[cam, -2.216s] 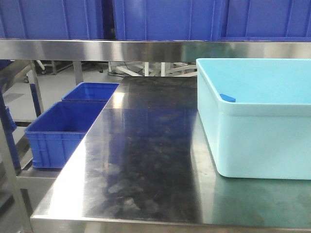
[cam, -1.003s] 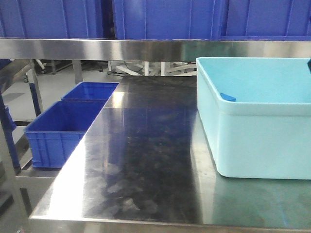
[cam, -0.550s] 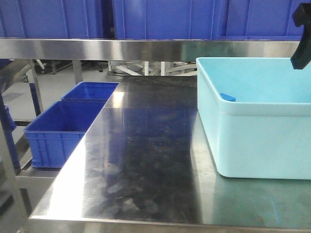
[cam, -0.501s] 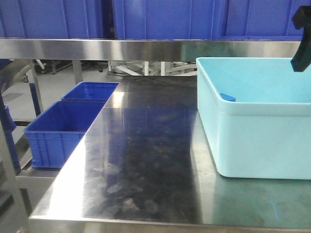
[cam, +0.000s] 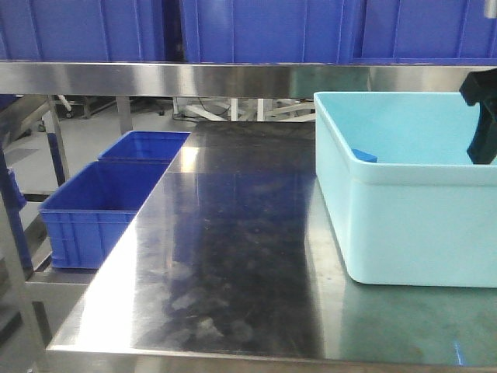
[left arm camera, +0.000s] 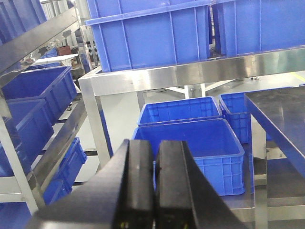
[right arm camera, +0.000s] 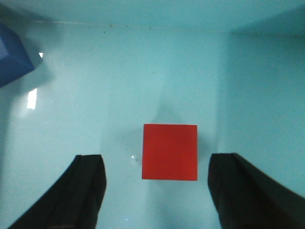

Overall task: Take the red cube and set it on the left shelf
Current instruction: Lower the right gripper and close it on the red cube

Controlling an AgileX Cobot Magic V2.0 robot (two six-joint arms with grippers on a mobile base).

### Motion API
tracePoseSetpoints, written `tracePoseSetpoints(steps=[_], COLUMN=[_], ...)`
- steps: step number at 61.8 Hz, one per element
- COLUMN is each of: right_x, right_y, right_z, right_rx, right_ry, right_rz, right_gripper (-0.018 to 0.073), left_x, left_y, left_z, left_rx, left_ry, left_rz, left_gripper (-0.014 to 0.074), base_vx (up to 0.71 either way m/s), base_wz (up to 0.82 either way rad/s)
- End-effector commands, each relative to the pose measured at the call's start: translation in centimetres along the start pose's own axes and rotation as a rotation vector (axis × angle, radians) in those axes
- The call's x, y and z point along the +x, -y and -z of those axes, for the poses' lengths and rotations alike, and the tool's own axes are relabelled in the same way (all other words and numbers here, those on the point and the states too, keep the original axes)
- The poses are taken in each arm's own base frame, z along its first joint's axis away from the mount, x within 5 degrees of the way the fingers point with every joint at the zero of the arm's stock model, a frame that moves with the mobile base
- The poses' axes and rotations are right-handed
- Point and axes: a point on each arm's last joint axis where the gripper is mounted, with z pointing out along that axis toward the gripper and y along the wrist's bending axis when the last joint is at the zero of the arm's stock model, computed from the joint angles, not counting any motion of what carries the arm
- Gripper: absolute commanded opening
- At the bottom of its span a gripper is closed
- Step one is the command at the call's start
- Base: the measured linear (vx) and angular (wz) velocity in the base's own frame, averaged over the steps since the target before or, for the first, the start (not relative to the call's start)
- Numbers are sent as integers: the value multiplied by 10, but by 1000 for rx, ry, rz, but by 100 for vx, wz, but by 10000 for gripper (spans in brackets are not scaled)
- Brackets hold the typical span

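Note:
The red cube (right arm camera: pixel 170 151) lies on the floor of the light blue bin (cam: pixel 411 225); it shows only in the right wrist view. My right gripper (right arm camera: pixel 157 164) is open above it, with the cube between and slightly ahead of the two black fingers (right arm camera: pixel 86 186). In the front view the right gripper (cam: pixel 481 116) hangs over the bin's right side. My left gripper (left arm camera: pixel 155 152) is shut and empty, off to the left of the steel table (cam: pixel 233 256), pointing at the blue crates (left arm camera: pixel 190 143) on the lower left shelf.
A blue block (right arm camera: pixel 12 57) lies in the bin's far left corner, also visible in the front view (cam: pixel 363 156). Two blue crates (cam: pixel 101 206) sit on the low shelf left of the table. A steel shelf (cam: pixel 194 78) carrying large blue crates spans overhead.
My right gripper came into the front view from the upper right and has dropped lower over the light blue bin. Nothing else moved.

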Motion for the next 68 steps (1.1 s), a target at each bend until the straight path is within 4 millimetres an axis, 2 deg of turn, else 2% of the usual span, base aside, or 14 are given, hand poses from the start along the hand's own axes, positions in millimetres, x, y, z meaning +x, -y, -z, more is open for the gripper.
tracePoseSetpoints(steps=[1,39,55,61,68], right_x=[-16,-15,-16,-17,-18], right_y=[0,1,1,1,1], right_z=[11,-25,-27,-27,-27], right_rx=[4,26,25,24,23], right_ry=[101,48,64,71,79], right_rz=[26,63,67,68,69], right_gripper=[562,562,554,464,267], left_x=[-1,-1,-1,-1,-1], left_y=[0,0,0,0,0], left_z=[-1,-1,-1,-1,-1], left_rx=[-4,-4,-4,-4,-4], left_ry=[64,64,64,64,64], left_rz=[5,5,5,5,5], left_gripper=[106,106,106,106,106], base_vx=[0,0,0,0,0], base_wz=[0,0,0,0,0])
